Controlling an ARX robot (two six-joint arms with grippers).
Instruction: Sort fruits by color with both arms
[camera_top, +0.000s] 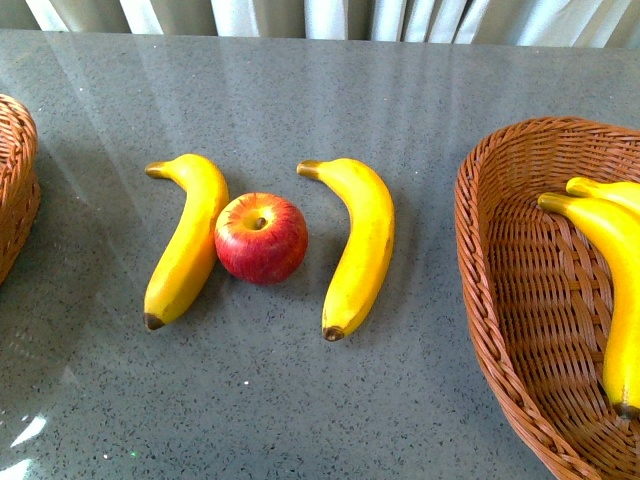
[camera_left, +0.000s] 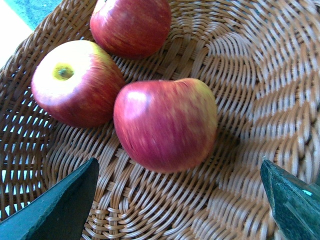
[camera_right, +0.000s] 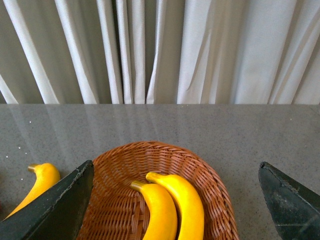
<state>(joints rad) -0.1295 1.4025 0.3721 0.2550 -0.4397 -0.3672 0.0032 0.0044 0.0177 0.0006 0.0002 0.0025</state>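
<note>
On the grey table a red apple (camera_top: 261, 238) lies between two yellow bananas, one on its left (camera_top: 187, 238) touching it and one on its right (camera_top: 357, 243). Two more bananas (camera_top: 612, 275) lie in the right wicker basket (camera_top: 500, 300); they also show in the right wrist view (camera_right: 167, 207). Neither arm shows in the front view. My left gripper (camera_left: 180, 200) is open above the left basket (camera_left: 240, 75), which holds three red apples (camera_left: 165, 122). My right gripper (camera_right: 175, 200) is open above the right basket (camera_right: 210, 175).
The left basket's edge (camera_top: 15, 190) shows at the far left of the front view. White curtains (camera_right: 160, 50) hang behind the table's far edge. One table banana (camera_right: 37, 182) shows beside the right basket in the right wrist view.
</note>
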